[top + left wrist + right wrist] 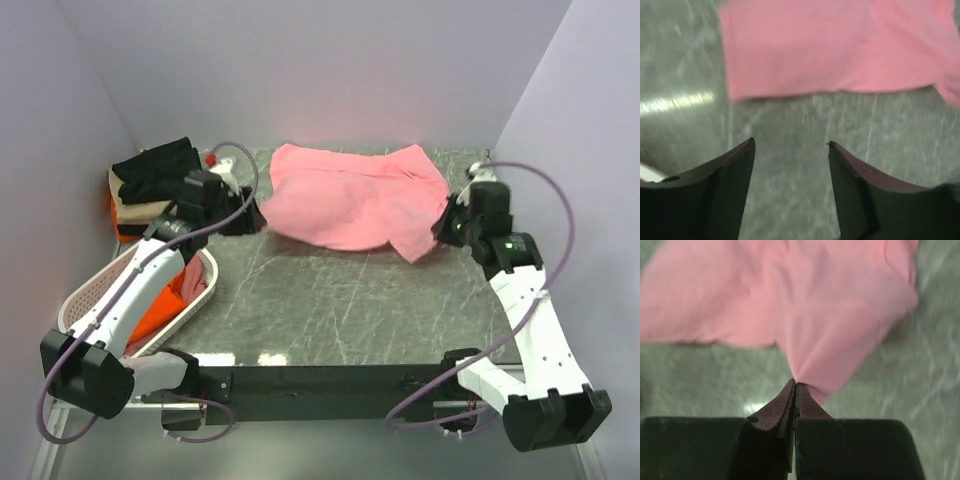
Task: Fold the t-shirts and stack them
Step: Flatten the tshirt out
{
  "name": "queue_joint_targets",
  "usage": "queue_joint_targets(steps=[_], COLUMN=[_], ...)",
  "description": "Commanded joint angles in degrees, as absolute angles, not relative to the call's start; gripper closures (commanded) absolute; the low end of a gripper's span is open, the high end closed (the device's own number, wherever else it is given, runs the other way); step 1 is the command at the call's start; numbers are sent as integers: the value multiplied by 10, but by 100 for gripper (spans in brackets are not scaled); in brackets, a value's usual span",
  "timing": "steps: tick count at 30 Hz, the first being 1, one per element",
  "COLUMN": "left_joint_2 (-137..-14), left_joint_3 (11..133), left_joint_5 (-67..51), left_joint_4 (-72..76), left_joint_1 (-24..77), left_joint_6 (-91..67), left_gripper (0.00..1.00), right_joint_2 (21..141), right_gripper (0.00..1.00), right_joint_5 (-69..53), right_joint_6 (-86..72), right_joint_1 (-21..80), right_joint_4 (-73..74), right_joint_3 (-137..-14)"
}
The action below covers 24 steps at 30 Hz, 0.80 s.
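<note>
A light pink t-shirt (350, 200) lies loosely spread at the back of the grey marbled table (340, 300). My right gripper (443, 228) is shut on the shirt's right edge; in the right wrist view the pink cloth (830, 345) fans out from the closed gripper (795, 386). My left gripper (250, 218) is open and empty just left of the shirt; in the left wrist view the gripper (790, 145) hovers over bare table short of the shirt's edge (830, 50). A stack of black (155, 170) and beige (135, 208) shirts sits at the back left. An orange-red shirt (165, 305) lies in the basket.
A white perforated basket (90, 290) stands at the left edge beneath my left arm. Lilac walls close in the back and both sides. A black bar (330, 380) runs along the table's near edge.
</note>
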<state>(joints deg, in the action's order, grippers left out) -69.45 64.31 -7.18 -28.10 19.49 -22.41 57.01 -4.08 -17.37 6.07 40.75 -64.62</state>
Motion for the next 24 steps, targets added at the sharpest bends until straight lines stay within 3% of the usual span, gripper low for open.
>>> queue_joint_targets(steps=[1, 2, 3, 6, 14, 24], left_joint_2=[-624, -613, -602, -583, -724, -925], left_joint_3=[620, 614, 611, 617, 648, 705], left_joint_5=[-67, -61, -50, -47, -50, -96], left_joint_4=[-328, -335, -344, -342, -243, -92], left_joint_1=[227, 244, 251, 258, 276, 325], left_joint_6=[-283, -287, -292, -298, -301, -308], left_gripper=[31, 23, 15, 10, 11, 11], right_joint_2=[527, 521, 503, 469, 525, 723], right_gripper=[99, 90, 68, 38, 36, 36], right_joint_5=[-11, -6, -3, -2, 2, -39], right_joint_6=[-196, -203, -206, -211, -212, -235], right_joint_1=[88, 93, 105, 113, 113, 83], right_joint_4=[476, 486, 496, 491, 400, 270], right_joint_3=[-637, -635, -632, -628, -585, -551])
